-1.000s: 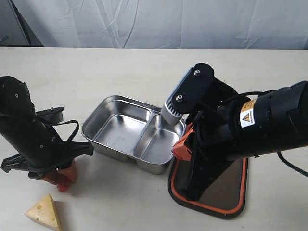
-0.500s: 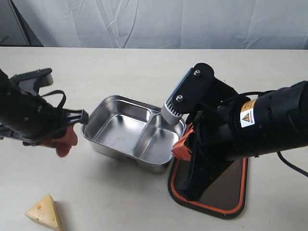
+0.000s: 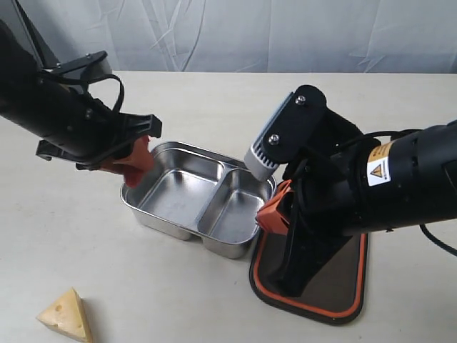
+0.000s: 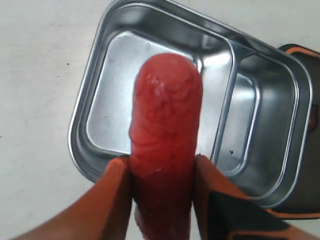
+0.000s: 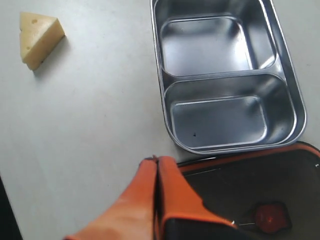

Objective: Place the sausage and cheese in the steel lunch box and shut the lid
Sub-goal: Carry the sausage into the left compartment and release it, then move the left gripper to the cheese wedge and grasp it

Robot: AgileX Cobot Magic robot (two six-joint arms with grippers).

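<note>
Lifted since prev. frame, left gripper (image 4: 162, 167), pinching sausage (image 4: 166, 110), now hangs over steel lunch box (image 3: 182, 148) edge at larger compartment, so drop-in looks next; cheese (image 3: 68, 314) lies well apart from box, lid (image 3: 335, 286) just beside box w/ right gripper (image 5: 156, 200) pressed together, empty, above it.

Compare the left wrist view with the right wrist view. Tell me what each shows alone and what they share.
Only the left wrist view: the sausage, clamped between the orange fingers of the left gripper.
Only the right wrist view: the cheese lying on the table, the right gripper shut and empty, and the red valve on the lid.
Both: the empty steel lunch box and the lid beside it, though the left wrist view catches only the lid's edge.
</note>
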